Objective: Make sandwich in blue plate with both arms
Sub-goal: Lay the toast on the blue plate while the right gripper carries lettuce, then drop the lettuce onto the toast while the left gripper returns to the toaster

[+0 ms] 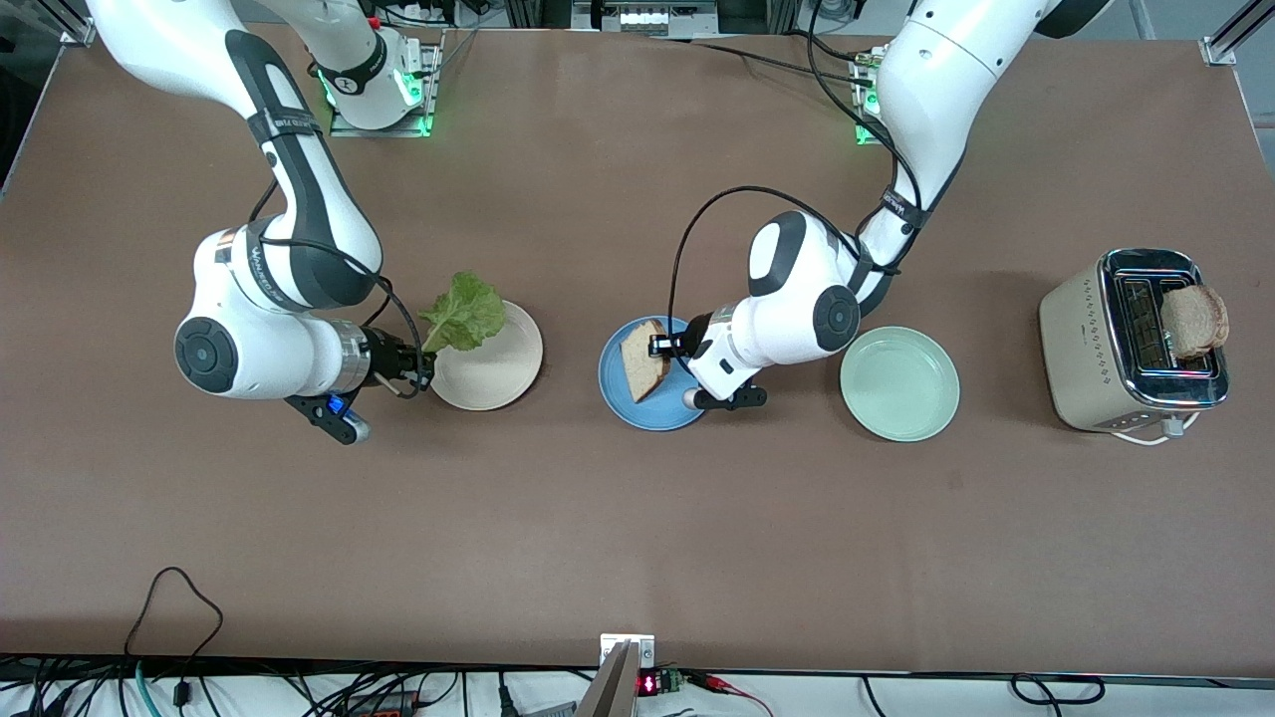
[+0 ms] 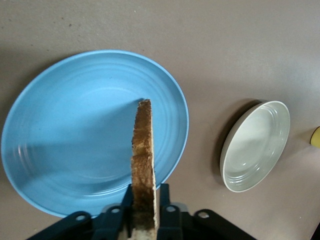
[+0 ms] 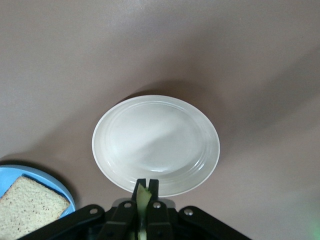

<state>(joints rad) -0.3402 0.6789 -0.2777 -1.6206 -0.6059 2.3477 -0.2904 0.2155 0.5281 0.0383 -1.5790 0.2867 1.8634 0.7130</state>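
The blue plate (image 1: pixel 620 398) (image 2: pixel 75 140) lies mid-table. A toasted bread slice (image 1: pixel 645 358) (image 2: pixel 142 150) stands on edge and tilted in it, between the fingers of my left gripper (image 1: pixel 665 346) (image 2: pixel 145 192). Those fingers are slightly parted, with a thin gap showing beside the slice. My right gripper (image 1: pixel 423 368) (image 3: pixel 146 186) is shut on the stem of a ruffled green lettuce leaf (image 1: pixel 466 314) (image 3: pixel 143 196). It holds the leaf over the cream-white plate (image 1: pixel 498 373) (image 3: pixel 155 140). The right wrist view also shows the slice (image 3: pixel 30 207) on the blue plate (image 3: pixel 64 192).
A pale mint-green plate (image 1: pixel 899 383) lies beside the blue one, toward the left arm's end. A cream toaster (image 1: pixel 1096 349) stands at that end with a second bread slice (image 1: pixel 1195 319) sticking out of its slot. The cream-white plate (image 2: pixel 257 145) also appears in the left wrist view.
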